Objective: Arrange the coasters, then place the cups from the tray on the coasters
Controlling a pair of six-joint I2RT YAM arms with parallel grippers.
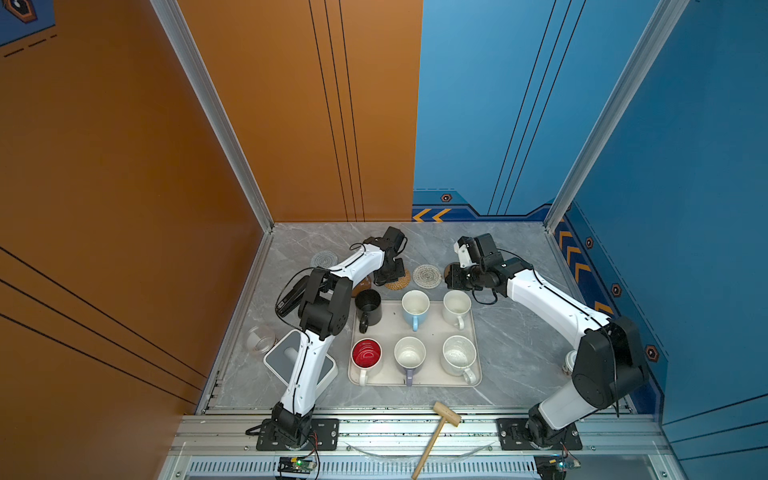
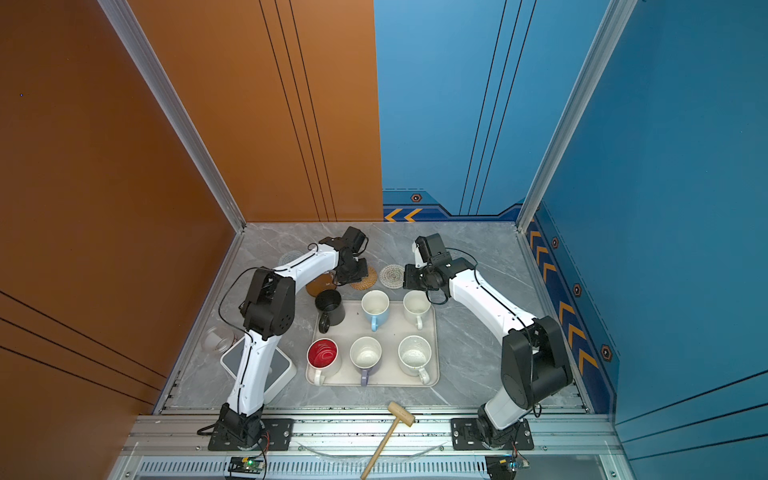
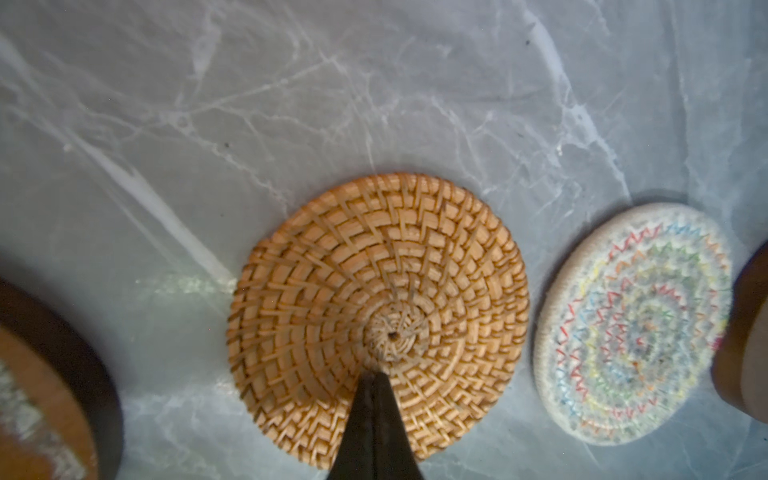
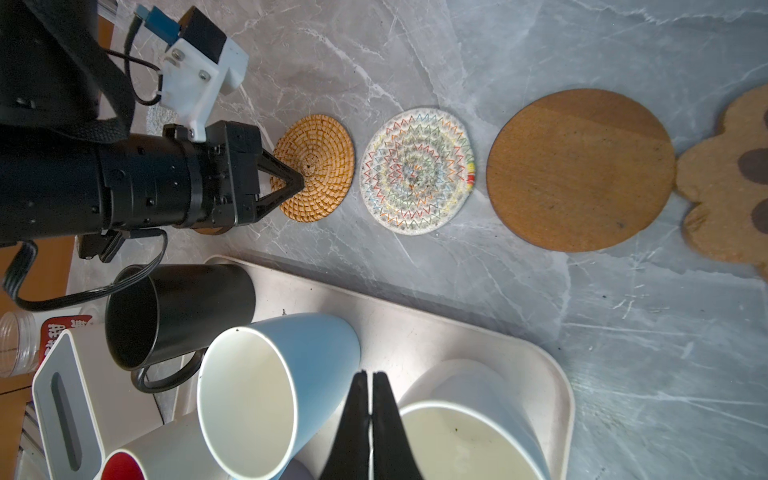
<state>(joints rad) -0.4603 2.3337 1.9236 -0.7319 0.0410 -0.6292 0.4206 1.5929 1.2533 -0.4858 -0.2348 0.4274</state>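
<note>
So all six cups are on the tray [image 1: 432, 328], which sits mid-desk [image 1: 511, 357], a bit toward the front edge. The black mug [image 1: 368, 307] is at the tray's far left corner, with the light blue mug [image 1: 415, 309] and the plain cream mug [image 1: 456, 307] along its far edge. The red-inside mug [image 1: 366, 355], lavender mug [image 1: 409, 357] and speckled cream mug [image 1: 458, 355] run along its near edge. The coasters are in a row between the tray and the desk's far edge. Going left to right it's the glossy dark brown coaster [image 2: 318, 286], half under the left arm, then the rattan coaster [image 4: 320, 166], a stitched spiral coaster [image 4: 415, 170], the matte brown coaster [image 4: 579, 170] and the paw coaster [image 4: 727, 187]. The last two touch edge to edge in the right wrist view. A second spiral coaster [image 1: 324, 259] lies apart, nearer the far left corner. The left gripper [image 4: 301, 181] has its jaws pinched together, gripping nothing, with the tip down on the rattan coaster right by its centre knot. The right gripper [image 4: 370, 376] is closed too and empty, hanging in the air around the tray's far right corner, over the right end of the row
</note>
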